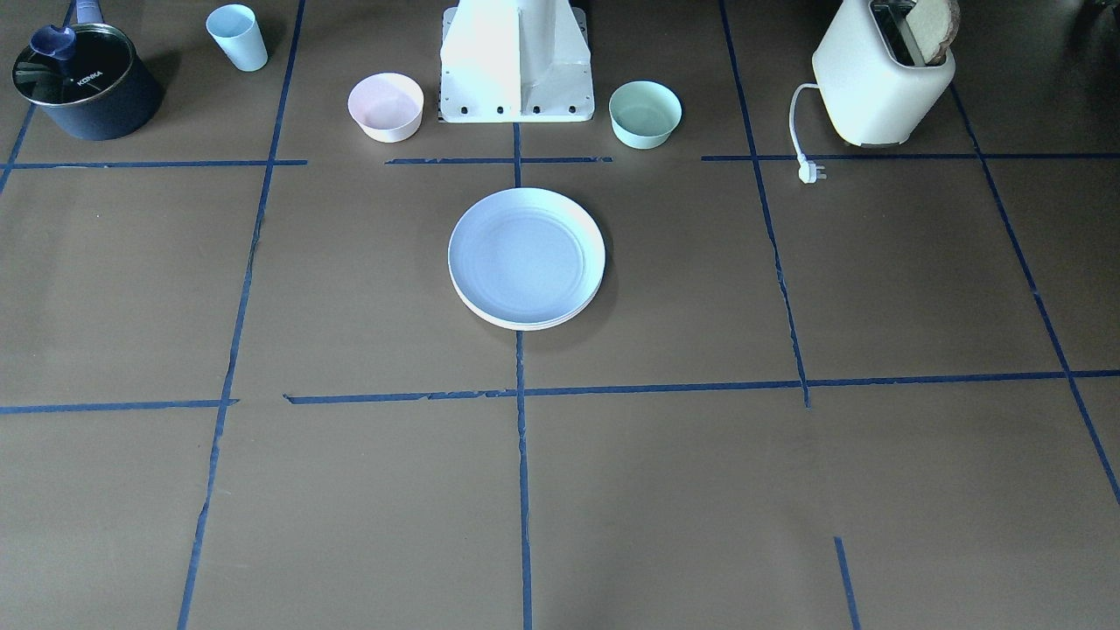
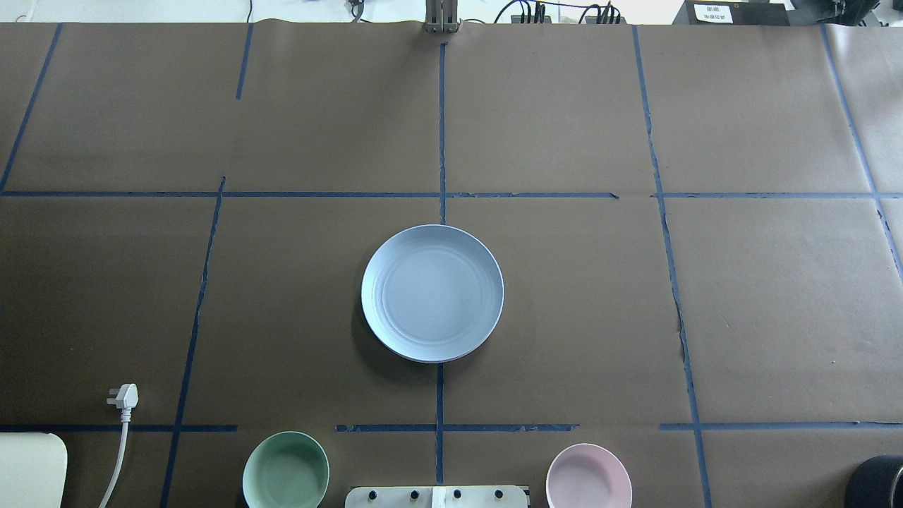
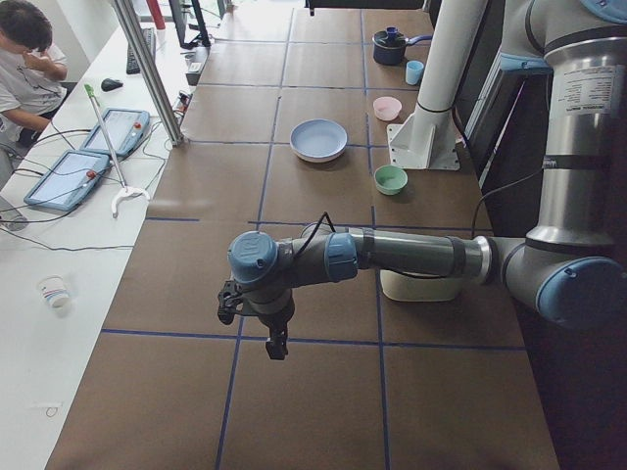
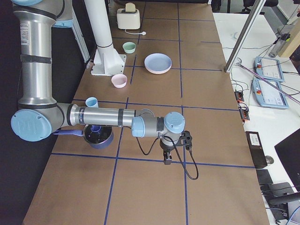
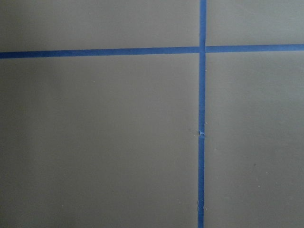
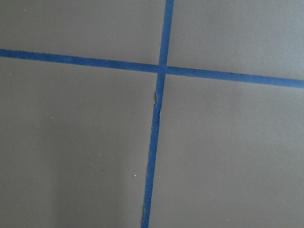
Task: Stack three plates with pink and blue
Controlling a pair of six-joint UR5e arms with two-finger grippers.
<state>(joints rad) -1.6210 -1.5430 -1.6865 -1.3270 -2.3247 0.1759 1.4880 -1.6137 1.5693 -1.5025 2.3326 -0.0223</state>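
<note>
The light blue plate (image 1: 525,254) lies on top of a stack at the table's middle, also in the overhead view (image 2: 432,291). A cream rim (image 1: 525,325) shows under it; the pink plate's face is hidden, and only a pinkish rim edge (image 4: 157,71) shows in the right side view. My left gripper (image 3: 277,351) hangs over bare paper at the table's left end, far from the stack. My right gripper (image 4: 167,161) hangs over bare paper at the right end. I cannot tell whether either is open or shut. Both wrist views show only paper and blue tape.
A small pink bowl (image 1: 386,106) and a mint-green bowl (image 1: 645,113) flank the robot base (image 1: 516,61). A toaster (image 1: 882,79) with its loose plug (image 1: 811,171), a dark pot (image 1: 86,83) and a light blue cup (image 1: 237,37) stand along the robot's side.
</note>
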